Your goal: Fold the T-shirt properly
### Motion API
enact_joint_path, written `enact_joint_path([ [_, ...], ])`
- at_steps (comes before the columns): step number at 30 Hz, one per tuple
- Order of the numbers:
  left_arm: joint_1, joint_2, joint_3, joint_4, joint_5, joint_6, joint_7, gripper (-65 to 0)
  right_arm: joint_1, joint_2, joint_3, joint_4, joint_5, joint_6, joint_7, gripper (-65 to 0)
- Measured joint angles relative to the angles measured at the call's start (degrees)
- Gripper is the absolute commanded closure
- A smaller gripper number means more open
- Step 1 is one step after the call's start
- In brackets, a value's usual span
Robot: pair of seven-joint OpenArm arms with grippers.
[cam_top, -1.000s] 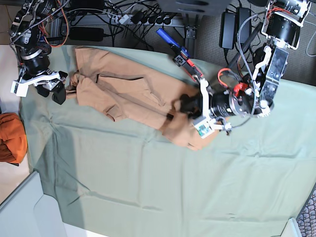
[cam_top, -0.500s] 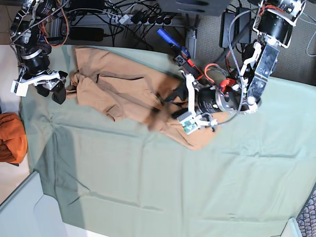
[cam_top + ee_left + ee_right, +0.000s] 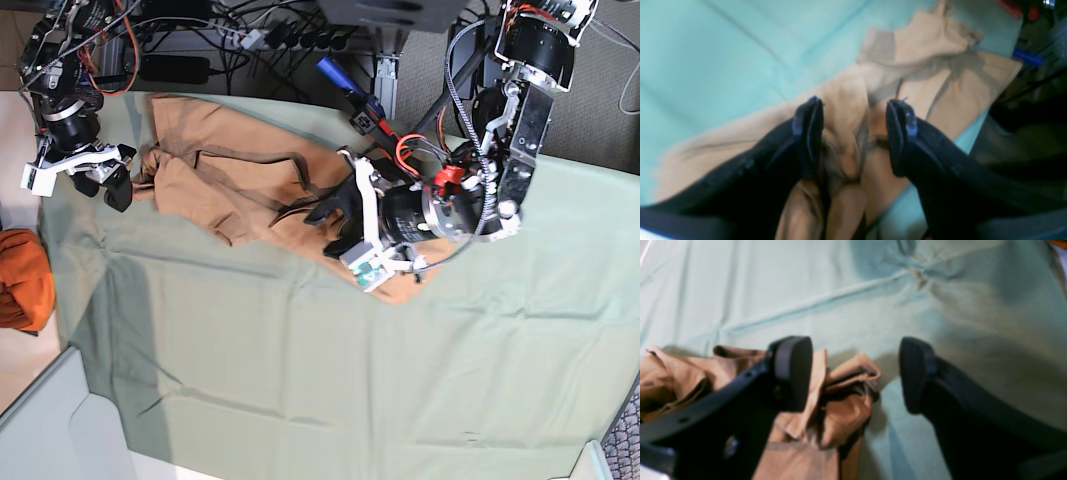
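Since a second ago, your left gripper [image 3: 335, 228] has travelled leftward across the T-shirt [image 3: 240, 190], from its right-hand end toward its middle, and its jaws, which were clenched on a bunch of cloth, are now parted and released; in the left wrist view a soft ridge of tan fabric stands between the two dark pads without being pinched. Your right gripper [image 3: 108, 180] has not moved: it sits at the far left end of the T-shirt, jaws spread wide and grasping nothing, with a crumpled sleeve end lying beside one pad [image 3: 791, 373]. The T-shirt lies rumpled on the far left part of the desk, stretched in a long band from left to middle, a matte tan cotton with dark folded seams. Under it is a sage-green cloth [image 3: 330, 370], thin and creased. A bright-orange bunched cloth [image 3: 22, 280] sits off the left edge.
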Motion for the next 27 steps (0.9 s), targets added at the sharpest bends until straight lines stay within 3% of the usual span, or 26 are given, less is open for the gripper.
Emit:
enact_joint_path([
  [16,10.7,-9.2,-17.6,3.0,0.1,0.1,-2.4,-33.3,0.0,0.0,0.0,0.0,-0.4,0.0,0.0,-40.9],
  [20,14.1,-9.1,-17.3,3.0,-1.2,-0.5,-2.7,-33.3,0.0,0.0,0.0,0.0,-0.4,0.0,0.0,-40.9],
  [23,16.1,-8.7,-14.5,3.0,-1.9,-0.9,-5.9,-33.3,0.0,0.0,0.0,0.0,-0.5,0.0,0.0,-40.9],
  [27,16.3,-5.4,-10.8,3.0,-1.7,-1.1,-6.7,-33.3,0.0,0.0,0.0,0.0,-0.3,0.0,0.0,-40.9],
])
